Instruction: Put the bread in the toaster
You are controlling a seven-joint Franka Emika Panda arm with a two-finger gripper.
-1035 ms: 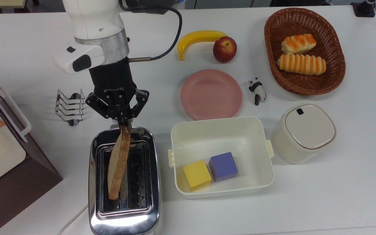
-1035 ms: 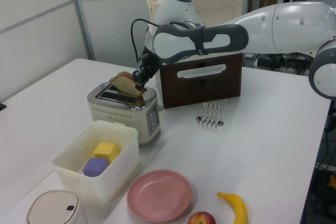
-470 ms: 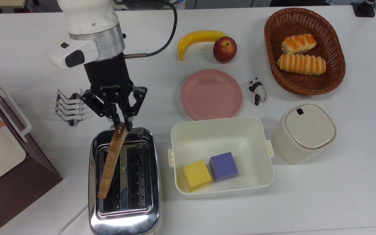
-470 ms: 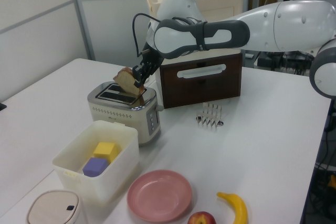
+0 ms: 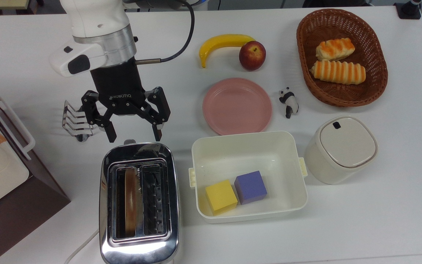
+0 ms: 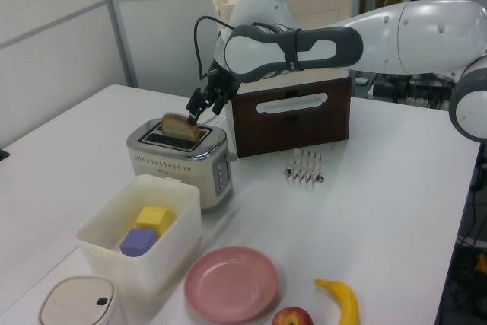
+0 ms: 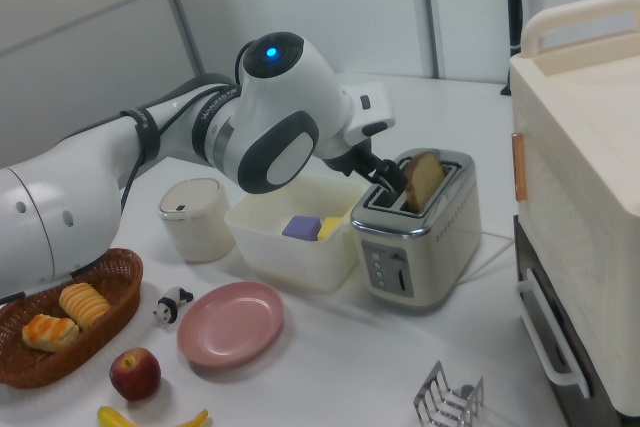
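Shiny chrome toaster (image 5: 139, 205) on the white bench (image 5: 343, 227), thin brown crusted bread (image 5: 130, 200) standing in its slot on the top view's left, just below the end effector (image 5: 133, 134), black fingers spread wide, holding nothing, rounded bread top poking out in the right view.

White worktop (image 5: 361, 227), crowded.
We see toaster (image 5: 139, 242), toast rack (image 5: 77, 120), pink plate (image 5: 237, 106), wicker basket (image 5: 343, 97), banana (image 5: 222, 43), apple (image 5: 252, 55), white bin (image 5: 249, 214).
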